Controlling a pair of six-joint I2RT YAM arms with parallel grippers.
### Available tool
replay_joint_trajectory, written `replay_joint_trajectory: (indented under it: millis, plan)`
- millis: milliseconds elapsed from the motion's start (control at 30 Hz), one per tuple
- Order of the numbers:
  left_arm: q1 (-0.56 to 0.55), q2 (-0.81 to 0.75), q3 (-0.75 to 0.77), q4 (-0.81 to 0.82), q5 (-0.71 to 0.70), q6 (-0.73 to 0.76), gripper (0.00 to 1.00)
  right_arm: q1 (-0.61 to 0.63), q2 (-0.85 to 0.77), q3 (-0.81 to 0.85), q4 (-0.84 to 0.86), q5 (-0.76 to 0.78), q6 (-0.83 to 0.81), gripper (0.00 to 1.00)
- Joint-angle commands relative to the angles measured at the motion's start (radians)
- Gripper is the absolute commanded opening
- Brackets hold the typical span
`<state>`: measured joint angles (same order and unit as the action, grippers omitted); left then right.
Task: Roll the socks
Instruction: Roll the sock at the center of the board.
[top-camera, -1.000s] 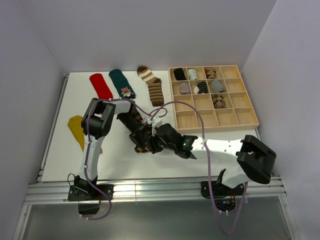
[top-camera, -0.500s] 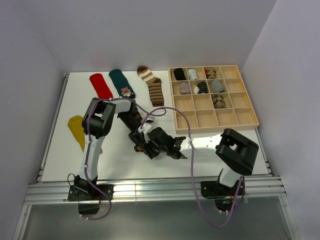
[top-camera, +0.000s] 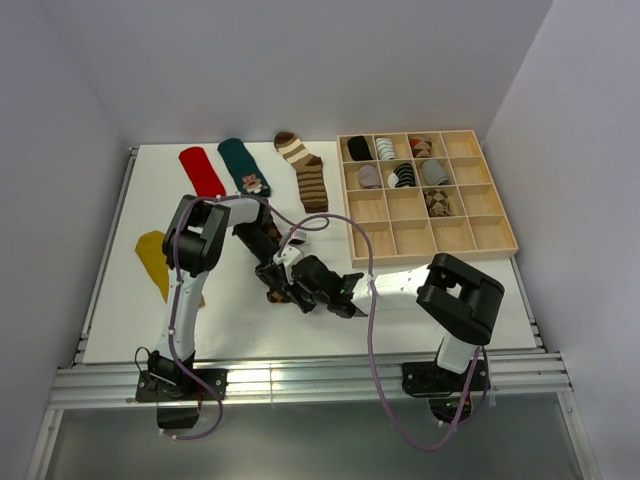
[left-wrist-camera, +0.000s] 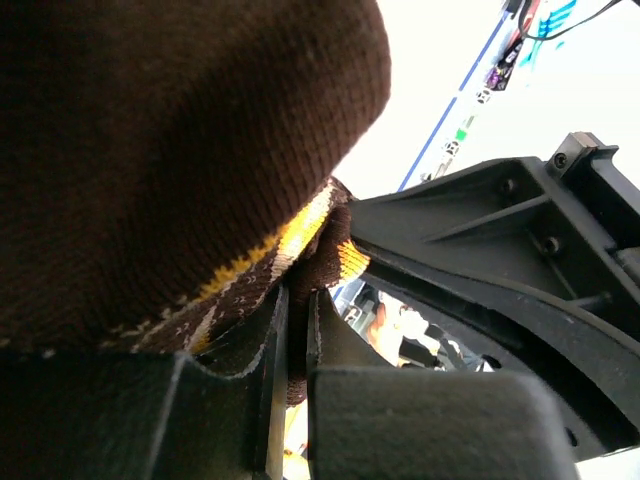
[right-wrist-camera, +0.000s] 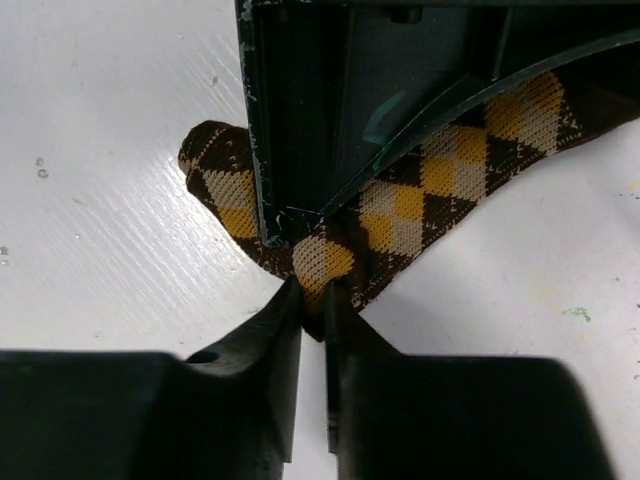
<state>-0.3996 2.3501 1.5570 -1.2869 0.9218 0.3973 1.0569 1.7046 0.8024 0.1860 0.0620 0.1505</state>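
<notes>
- The argyle sock lies flat on the white table, a bit left of centre. It's well apart from the wooden sorting tray, and also from the red sock, teal sock, striped sock and mustard sock.
- The right gripper is clamped on a little fold at the argyle's near edge, jaws almost together with knit between them.
- The left gripper is closed on the same sock too, with brown fabric pinched between its fingers. It comes in from the far side, so the two grippers sit nose to nose, practically touching.
- The bit that matters: in the right wrist view the sock's long axis runs diagonally. The rounded end is at the left, and the rest heads off to the upper right under the left gripper.
- Both pinches sit close together near that rounded end, not spread along the length.
- My guess is the roll has to travel along that diagonal, toward the long free part. Neither arm is nearer, since both are already on it.
</notes>
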Motion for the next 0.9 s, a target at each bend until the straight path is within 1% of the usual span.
replay_joint_trajectory:
  millis: [0,33,67,100,167,200,267,300,367,400,433,467,500,600,700,733,800,833,867]
  plan:
    - [0.002,0.012,-0.029,0.182,-0.138,0.020,0.11,-0.001,0.032,0.035,0.067,0.003,0.043,0.13]
    - [0.002,-0.006,-0.038,0.207,-0.141,0.008,0.13,-0.006,0.036,0.035,0.055,-0.005,0.063,0.05]
    - [0.002,-0.015,-0.052,0.216,-0.141,0.008,0.14,-0.014,0.038,0.035,0.046,-0.026,0.076,0.03]
    - [0.002,-0.028,-0.060,0.230,-0.146,0.002,0.18,-0.018,0.041,0.037,0.032,-0.043,0.092,0.00]
    - [0.004,-0.077,-0.077,0.286,-0.156,-0.029,0.23,-0.035,0.041,0.040,-0.011,-0.086,0.139,0.00]
    - [0.004,-0.098,-0.099,0.317,-0.164,-0.040,0.30,-0.049,0.043,0.041,-0.029,-0.114,0.155,0.00]
    - [0.007,-0.164,-0.130,0.388,-0.175,-0.074,0.34,-0.075,0.036,0.046,-0.081,-0.161,0.191,0.00]
    - [0.007,-0.185,-0.141,0.412,-0.185,-0.081,0.35,-0.080,0.036,0.050,-0.103,-0.198,0.201,0.00]
    - [0.010,-0.251,-0.169,0.478,-0.189,-0.106,0.36,-0.090,0.039,0.076,-0.180,-0.221,0.215,0.00]
    - [0.013,-0.297,-0.181,0.504,-0.219,-0.136,0.36,-0.100,0.044,0.104,-0.216,-0.255,0.219,0.00]
    - [0.015,-0.319,-0.192,0.532,-0.231,-0.146,0.37,-0.106,0.049,0.119,-0.280,-0.263,0.224,0.00]
    - [0.019,-0.342,-0.216,0.553,-0.244,-0.153,0.37,-0.113,0.055,0.133,-0.307,-0.277,0.228,0.00]
    - [0.021,-0.389,-0.231,0.607,-0.274,-0.172,0.37,-0.129,0.061,0.158,-0.356,-0.313,0.228,0.00]
    - [0.036,-0.475,-0.291,0.700,-0.313,-0.196,0.37,-0.156,0.069,0.187,-0.405,-0.353,0.236,0.00]
    - [0.062,-0.561,-0.351,0.777,-0.362,-0.202,0.38,-0.207,0.075,0.205,-0.445,-0.457,0.230,0.00]
    - [0.067,-0.586,-0.370,0.800,-0.377,-0.202,0.38,-0.237,0.088,0.216,-0.476,-0.499,0.225,0.00]
    - [0.082,-0.656,-0.422,0.863,-0.422,-0.190,0.38,-0.261,0.108,0.257,-0.538,-0.530,0.209,0.00]
    - [0.084,-0.682,-0.466,0.888,-0.443,-0.190,0.39,-0.284,0.133,0.276,-0.562,-0.560,0.201,0.00]
    - [0.088,-0.708,-0.486,0.908,-0.466,-0.190,0.41,-0.293,0.144,0.294,-0.582,-0.570,0.196,0.00]
